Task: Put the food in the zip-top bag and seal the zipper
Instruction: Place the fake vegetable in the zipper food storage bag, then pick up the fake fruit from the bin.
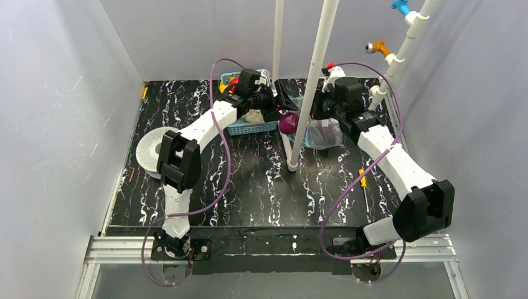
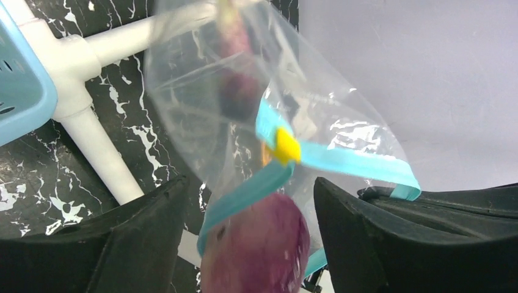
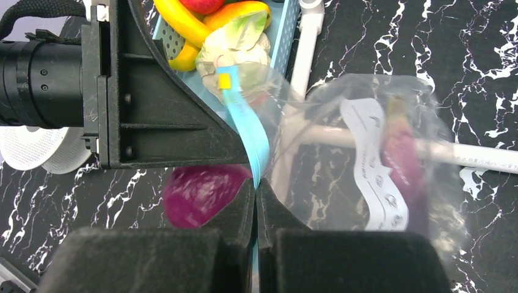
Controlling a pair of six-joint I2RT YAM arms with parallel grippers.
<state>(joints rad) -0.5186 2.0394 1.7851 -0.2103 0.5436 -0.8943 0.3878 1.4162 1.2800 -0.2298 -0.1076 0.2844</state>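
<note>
One black marbled table (image 1: 261, 187) carries a white pipe frame (image 1: 311, 75) and two arms, both reaching toward 12 o'clock. One clear zip-top bag (image 3: 342, 122) lies at about 1 o'clock from the table's centre. One light-blue basket (image 1: 249, 129) sits at 11 o'clock.

There are two purple pieces. The loose purple piece (image 2: 259, 244) is at the bag's mouth, between the fingers of the left gripper (image 2: 250, 180). These fingers are spread wide, with a sliver of background on each side, so nothing is clamped. The second purple piece (image 3: 400, 159) lies inside the bag toward 3 o'clock in the right wrist view.

The right gripper (image 3: 256, 186) is pinched tight on the one teal zipper (image 2: 348, 162).

The basket holds one banana (image 3: 177, 21), one apple (image 3: 201, 5), one yellow-orange piece and one cabbage (image 3: 235, 46). One yellow slider (image 2: 286, 146) rides the zipper.
</note>
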